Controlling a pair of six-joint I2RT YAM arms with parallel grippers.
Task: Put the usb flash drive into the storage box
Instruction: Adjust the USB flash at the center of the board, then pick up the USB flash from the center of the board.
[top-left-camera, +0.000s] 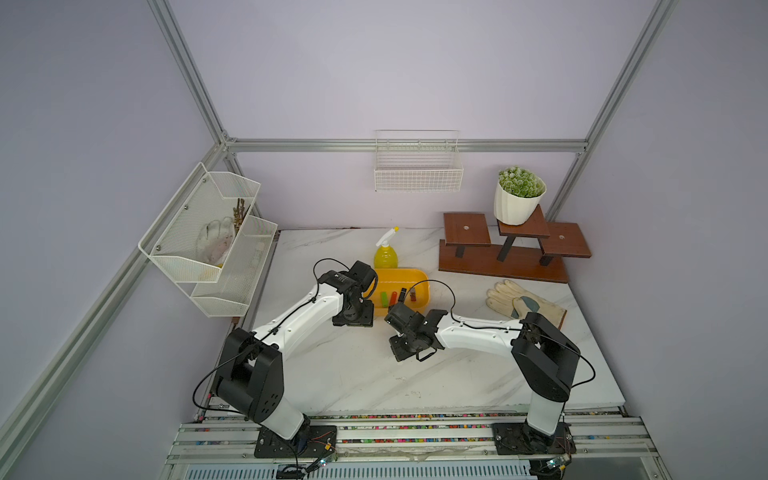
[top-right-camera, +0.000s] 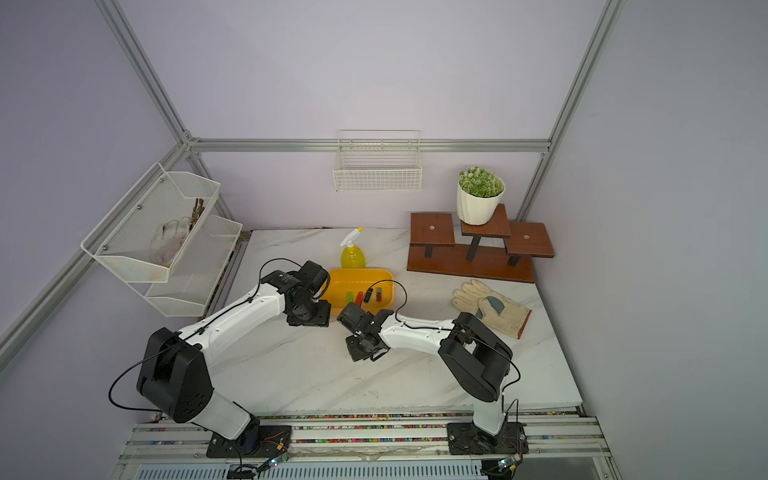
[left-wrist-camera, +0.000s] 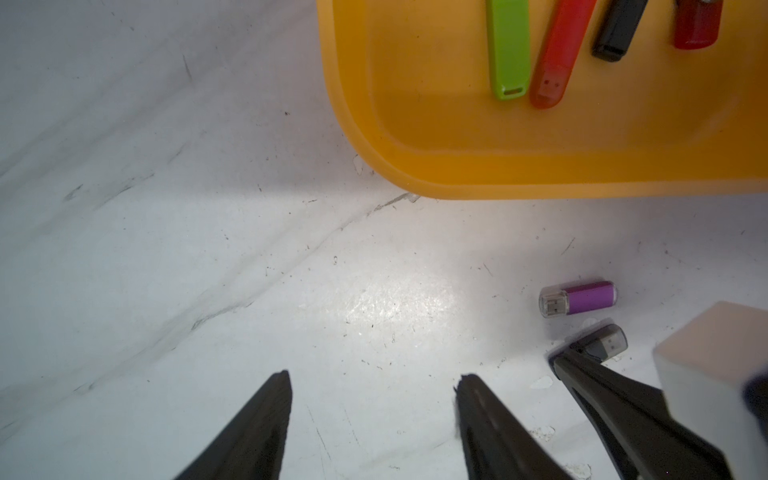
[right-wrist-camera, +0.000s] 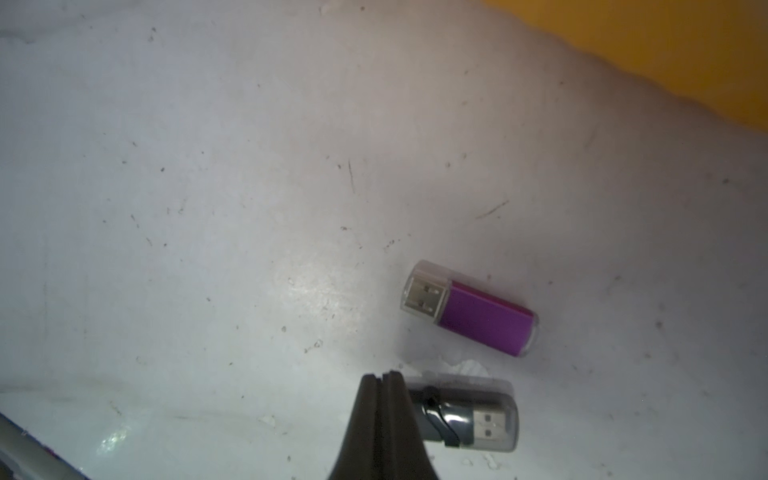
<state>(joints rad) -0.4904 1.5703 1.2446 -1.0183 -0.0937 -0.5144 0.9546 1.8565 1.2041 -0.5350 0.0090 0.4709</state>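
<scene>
The storage box (top-left-camera: 409, 276) (left-wrist-camera: 415, 124) is a yellow-orange tub at the table's middle back. In it lie a green drive (left-wrist-camera: 509, 50), an orange-red one (left-wrist-camera: 559, 58), a black one (left-wrist-camera: 619, 29) and a dark red one (left-wrist-camera: 698, 25). On the table just in front of the box lie a purple usb flash drive (right-wrist-camera: 482, 318) (left-wrist-camera: 586, 298) and a grey one with a clear cap (right-wrist-camera: 469, 417) (left-wrist-camera: 606, 341). My right gripper (right-wrist-camera: 381, 378) is shut, fingers pressed together, its tip against the grey drive's rear end with nothing between them. My left gripper (left-wrist-camera: 374, 380) hangs open over bare table near the box's corner.
A yellow spray bottle (top-left-camera: 385, 253) stands right behind the box. A work glove (top-left-camera: 523, 303) lies to the right, and a wooden stand (top-left-camera: 505, 257) with a potted plant (top-left-camera: 517, 199) is at the back right. A wire basket (top-left-camera: 417, 166) and a mesh rack (top-left-camera: 208, 237) hang on the walls.
</scene>
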